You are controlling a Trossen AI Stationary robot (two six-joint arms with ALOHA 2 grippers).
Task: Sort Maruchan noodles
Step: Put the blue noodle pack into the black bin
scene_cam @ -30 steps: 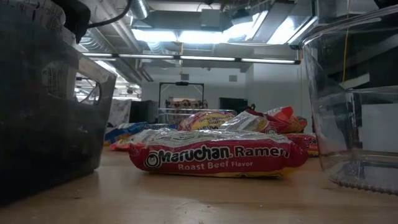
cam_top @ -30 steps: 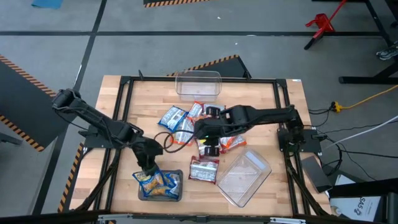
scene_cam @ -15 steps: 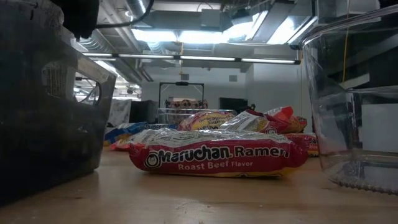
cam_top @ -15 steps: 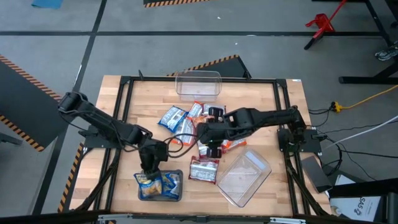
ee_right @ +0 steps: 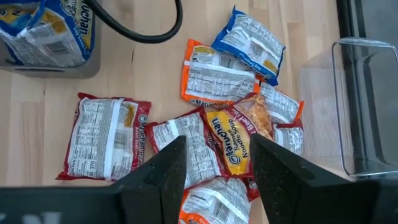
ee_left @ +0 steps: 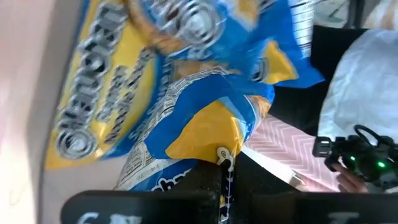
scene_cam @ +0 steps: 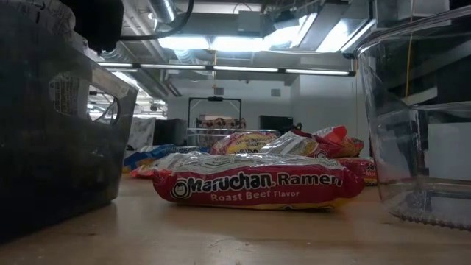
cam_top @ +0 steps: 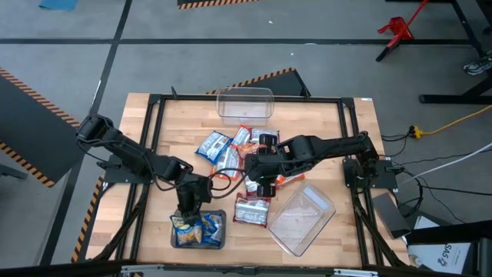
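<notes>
In the grey tray (cam_top: pixel 218 240), blue-and-yellow packets (cam_top: pixel 190 228), left claw (cam_top: pixel 187 211) closed above, right claw (ee_right: pixel 214 163) half-open, empty.

A robotics lab or workshop is shown. A wooden table (cam_top: pixel 323 123) framed in black metal is set on a grey concrete floor marked with hazard-striped tape (cam_top: pixel 27 85). Exposed ceiling ducts (scene_cam: pixel 132 51) and strip lights (scene_cam: pixel 243 70) are seen beyond, with a yellow cable (cam_top: pixel 453 119) trailing at right.

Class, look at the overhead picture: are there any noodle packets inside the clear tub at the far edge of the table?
No. The clear tub at the far edge holds nothing; the noodle packets lie on the table nearer the middle.
</notes>
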